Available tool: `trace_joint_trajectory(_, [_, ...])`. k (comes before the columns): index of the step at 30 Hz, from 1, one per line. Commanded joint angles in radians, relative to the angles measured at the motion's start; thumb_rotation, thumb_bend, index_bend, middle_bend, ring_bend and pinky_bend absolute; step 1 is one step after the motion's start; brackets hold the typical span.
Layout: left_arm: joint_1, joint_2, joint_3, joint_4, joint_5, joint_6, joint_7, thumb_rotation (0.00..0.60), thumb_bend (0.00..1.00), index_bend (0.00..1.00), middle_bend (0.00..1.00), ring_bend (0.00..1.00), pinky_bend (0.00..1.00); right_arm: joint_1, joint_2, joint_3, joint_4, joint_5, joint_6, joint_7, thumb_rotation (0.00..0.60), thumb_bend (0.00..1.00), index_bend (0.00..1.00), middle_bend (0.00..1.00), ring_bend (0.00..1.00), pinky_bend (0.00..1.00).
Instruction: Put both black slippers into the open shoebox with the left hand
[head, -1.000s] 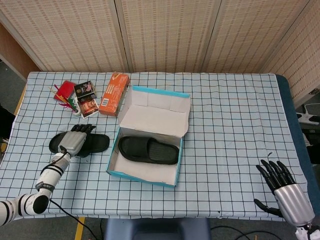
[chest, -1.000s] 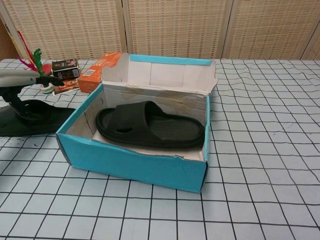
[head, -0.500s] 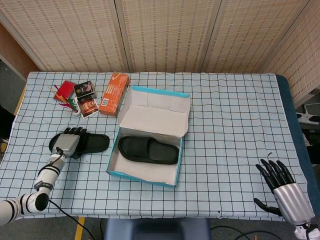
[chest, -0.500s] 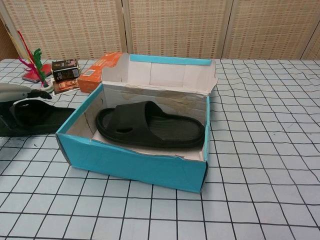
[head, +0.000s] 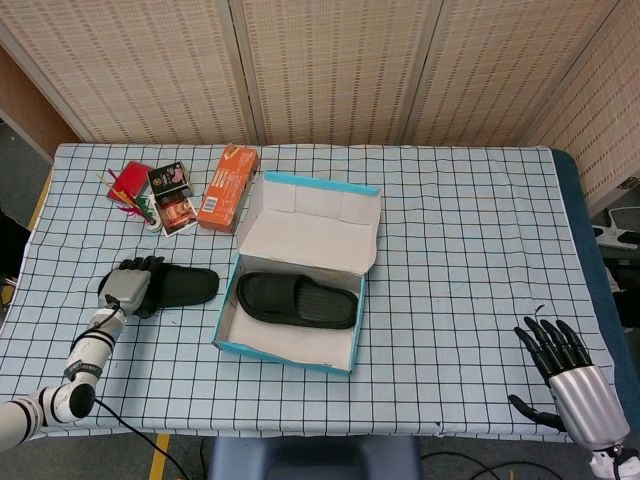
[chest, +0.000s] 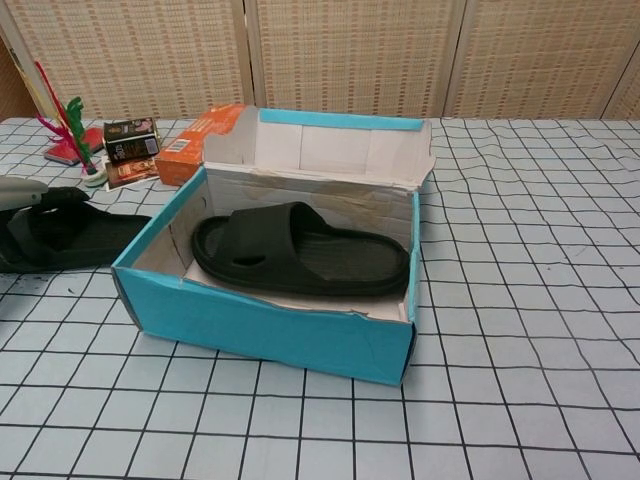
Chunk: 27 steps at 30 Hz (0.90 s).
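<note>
One black slipper (head: 297, 299) lay flat inside the open shoebox (head: 290, 355), along the box floor with its strap end toward the left wall; the chest view showed it (chest: 300, 250) resting near the middle of the box, close to the back wall. The second black slipper (head: 178, 286) lay on the checked tablecloth (head: 470, 250) just to the left of the shoebox, apart from its turquoise wall, and pointed lengthwise toward the box.

The left hand (head: 126, 287) sat over the far-left end of that second slipper, its dark fingers curled down onto the strap end and touching it. In the chest view the same hand (chest: 28, 196) showed at the left edge, lying on top of the slipper (chest: 85, 238). Whether the fingers had actually closed around the slipper or only rested on it could not be told from either view.

The right hand (head: 570, 372) hung well apart at the near right corner of the table, holding nothing, its fingers spread.

The shoebox lid (head: 312, 228) stood raised at the back of the box. Behind and to the left, an orange carton (head: 228, 187) lay beside the lid, with a few small packets (head: 170, 197) further left near the table's far corner.
</note>
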Motion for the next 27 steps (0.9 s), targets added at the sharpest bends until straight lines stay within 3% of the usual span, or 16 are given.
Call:
trace_joint_trajectory(1, [0.012, -0.029, -0.008, 0.035, 0.029, 0.037, -0.002, 0.600, 0.35, 0.13, 0.11, 0.12, 0.26, 0.000, 0.001, 0.000, 0.000, 0.000, 0.001, 0.001, 0.476, 0.12, 0.00, 0.00, 0.00, 0.00])
trace_joint_trajectory(5, [0.027, -0.062, -0.017, 0.079, 0.053, 0.064, -0.009, 0.600, 0.41, 0.41, 0.39, 0.34, 0.44, -0.001, 0.001, 0.001, 0.001, -0.001, 0.004, 0.001, 0.476, 0.12, 0.00, 0.00, 0.00, 0.00])
trace_joint_trajectory(8, [0.038, -0.068, -0.024, 0.091, 0.066, 0.069, -0.022, 0.600, 0.44, 0.52, 0.50, 0.44, 0.49, -0.002, 0.001, 0.001, 0.000, 0.001, 0.005, 0.001, 0.476, 0.12, 0.00, 0.00, 0.00, 0.00])
trace_joint_trajectory(13, [0.062, -0.040, -0.047, 0.057, 0.131, 0.135, -0.062, 0.600, 0.49, 0.60, 0.58, 0.51, 0.55, -0.001, 0.000, 0.001, 0.000, 0.000, 0.003, 0.001, 0.477, 0.12, 0.00, 0.00, 0.00, 0.00])
trace_joint_trajectory(21, [0.103, 0.078, -0.108, -0.063, 0.254, 0.273, -0.153, 0.600, 0.62, 0.75, 0.72, 0.63, 0.65, 0.001, -0.002, -0.001, 0.000, 0.001, -0.006, -0.003, 0.475, 0.12, 0.00, 0.00, 0.00, 0.00])
trace_joint_trajectory(27, [0.121, 0.163, -0.155, -0.147, 0.305, 0.324, -0.217, 0.600, 0.69, 0.80, 0.78, 0.68, 0.70, 0.004, -0.007, 0.000, -0.001, 0.003, -0.015, -0.015, 0.476, 0.12, 0.00, 0.00, 0.00, 0.00])
